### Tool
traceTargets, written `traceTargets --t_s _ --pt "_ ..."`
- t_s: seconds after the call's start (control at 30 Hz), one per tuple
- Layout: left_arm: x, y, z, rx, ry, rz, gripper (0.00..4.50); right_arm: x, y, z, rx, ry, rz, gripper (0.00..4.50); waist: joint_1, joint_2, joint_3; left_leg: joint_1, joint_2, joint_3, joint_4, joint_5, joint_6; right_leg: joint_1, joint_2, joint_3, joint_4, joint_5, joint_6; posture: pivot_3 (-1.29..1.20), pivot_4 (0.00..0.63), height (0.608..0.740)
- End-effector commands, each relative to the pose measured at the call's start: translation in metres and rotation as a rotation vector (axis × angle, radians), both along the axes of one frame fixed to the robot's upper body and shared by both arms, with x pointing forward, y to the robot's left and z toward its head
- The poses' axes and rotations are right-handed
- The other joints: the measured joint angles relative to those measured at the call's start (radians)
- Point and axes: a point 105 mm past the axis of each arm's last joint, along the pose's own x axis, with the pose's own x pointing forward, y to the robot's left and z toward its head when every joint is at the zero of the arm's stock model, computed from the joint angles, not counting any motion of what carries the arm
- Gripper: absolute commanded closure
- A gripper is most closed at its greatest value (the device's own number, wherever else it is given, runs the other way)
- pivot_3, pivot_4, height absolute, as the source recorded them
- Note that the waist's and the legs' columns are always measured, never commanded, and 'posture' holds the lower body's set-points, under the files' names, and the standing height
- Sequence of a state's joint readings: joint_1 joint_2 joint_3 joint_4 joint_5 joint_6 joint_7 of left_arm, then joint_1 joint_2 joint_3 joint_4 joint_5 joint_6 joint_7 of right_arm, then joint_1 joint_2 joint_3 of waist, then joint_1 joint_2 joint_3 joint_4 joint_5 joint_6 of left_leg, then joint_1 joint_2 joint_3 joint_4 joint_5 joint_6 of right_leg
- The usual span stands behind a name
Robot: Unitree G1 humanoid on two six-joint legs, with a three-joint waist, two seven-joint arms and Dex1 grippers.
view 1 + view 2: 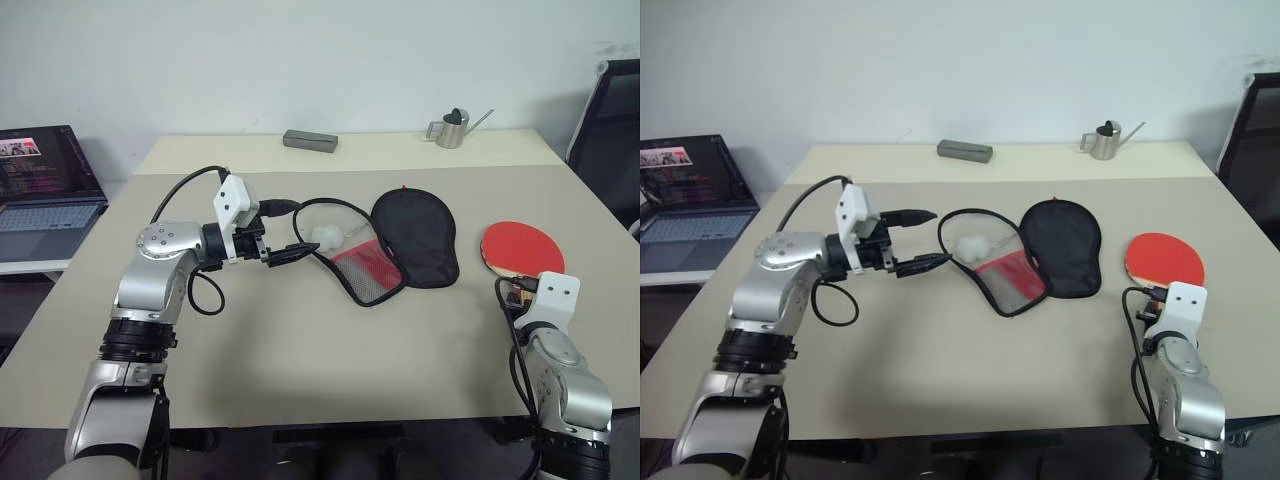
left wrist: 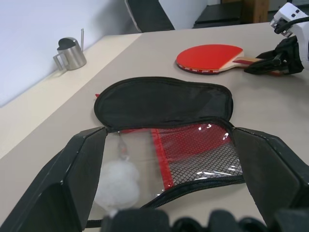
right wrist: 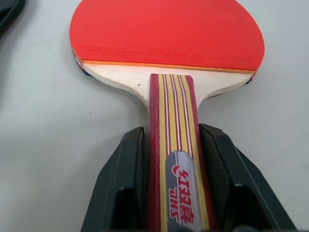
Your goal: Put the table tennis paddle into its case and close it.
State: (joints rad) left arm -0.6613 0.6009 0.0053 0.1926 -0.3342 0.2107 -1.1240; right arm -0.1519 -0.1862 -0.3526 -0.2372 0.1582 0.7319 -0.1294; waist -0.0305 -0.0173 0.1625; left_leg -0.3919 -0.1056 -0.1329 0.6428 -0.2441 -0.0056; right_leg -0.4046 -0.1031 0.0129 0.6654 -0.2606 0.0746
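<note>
Round red rubber-faced table tennis paddle with striped tan wooden handle: laid flat on the beige table near its right edge, handle toward the front edge. Handle is clamped on both sides by the right gripper.

Flat black fabric and mesh case with red panel: laid unzipped at the table's middle, white balls inside under its clear panel.

Left gripper: held just beside the case with fingers spread, nothing gripped.
</note>
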Motion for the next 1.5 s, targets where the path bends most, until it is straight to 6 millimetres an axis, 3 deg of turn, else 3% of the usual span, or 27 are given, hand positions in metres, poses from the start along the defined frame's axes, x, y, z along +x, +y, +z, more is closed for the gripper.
traceTargets --t_s 0.03,0.37,0.5,0.8,1.07,1.2,1.33,1.5 --pt "-0.004 0.004 0.016 -0.008 -0.063 0.01 0.0 -0.002 -0.008 -0.006 0.015 0.014 -0.056 3.17 0.0 0.0 0.0 0.0 0.0 0.0 0.0 0.0 0.0 0.0 0.0 0.0 0.0 0.0 0.0 0.0 0.15 0.74" --pt "0.001 0.028 0.02 0.0 -0.075 0.096 0.0 0.014 -0.004 0.039 -0.061 -0.136 -0.002 3.17 -0.001 0.0 0.0 0.0 0.0 0.001 0.0 0.0 0.0 0.0 0.001 0.001 0.0 0.002 0.0 0.0 0.15 0.74" --pt "0.004 0.039 0.025 0.005 -0.086 0.13 0.0 0.023 0.014 0.065 -0.102 -0.212 0.079 3.17 -0.004 0.001 0.0 0.0 0.0 0.001 0.0 0.0 0.0 -0.001 0.001 0.002 0.0 0.002 0.0 0.0 0.15 0.74" --pt "0.005 0.043 0.026 0.005 -0.091 0.146 0.0 0.038 0.046 0.096 -0.117 -0.313 0.198 3.17 -0.015 0.001 0.0 0.0 0.003 0.002 0.0 0.0 0.0 -0.001 0.003 0.002 -0.001 0.003 -0.001 0.0 0.15 0.74" --pt "0.005 0.044 0.026 0.01 -0.095 0.148 0.0 0.036 0.044 0.086 -0.123 -0.28 0.21 3.17 -0.02 0.001 0.0 0.0 0.012 0.005 0.0 0.0 0.0 -0.002 0.011 0.003 -0.002 0.004 -0.004 0.0 0.15 0.74" --pt "0.004 0.043 0.025 0.013 -0.093 0.145 0.0 0.031 0.036 0.051 -0.115 -0.138 0.214 3.17 -0.02 0.001 0.0 0.0 0.012 0.005 0.0 0.0 0.0 -0.002 0.012 0.003 -0.002 0.004 -0.004 0.0 0.15 0.74" --pt "0.004 0.041 0.023 0.016 -0.09 0.14 0.0 0.026 0.029 0.038 -0.083 -0.104 0.193 3.17 -0.02 0.001 0.001 0.0 0.012 0.006 0.0 0.0 0.0 -0.002 0.012 0.004 -0.002 0.004 -0.004 0.0 0.15 0.74" --pt "0.004 0.037 0.023 0.02 -0.089 0.125 0.0 0.023 0.023 0.03 -0.089 -0.056 0.185 1.58 -0.018 0.001 0.001 0.0 0.012 0.006 0.0 0.0 0.0 -0.002 0.012 0.003 -0.002 0.004 -0.004 0.0 0.15 0.74"
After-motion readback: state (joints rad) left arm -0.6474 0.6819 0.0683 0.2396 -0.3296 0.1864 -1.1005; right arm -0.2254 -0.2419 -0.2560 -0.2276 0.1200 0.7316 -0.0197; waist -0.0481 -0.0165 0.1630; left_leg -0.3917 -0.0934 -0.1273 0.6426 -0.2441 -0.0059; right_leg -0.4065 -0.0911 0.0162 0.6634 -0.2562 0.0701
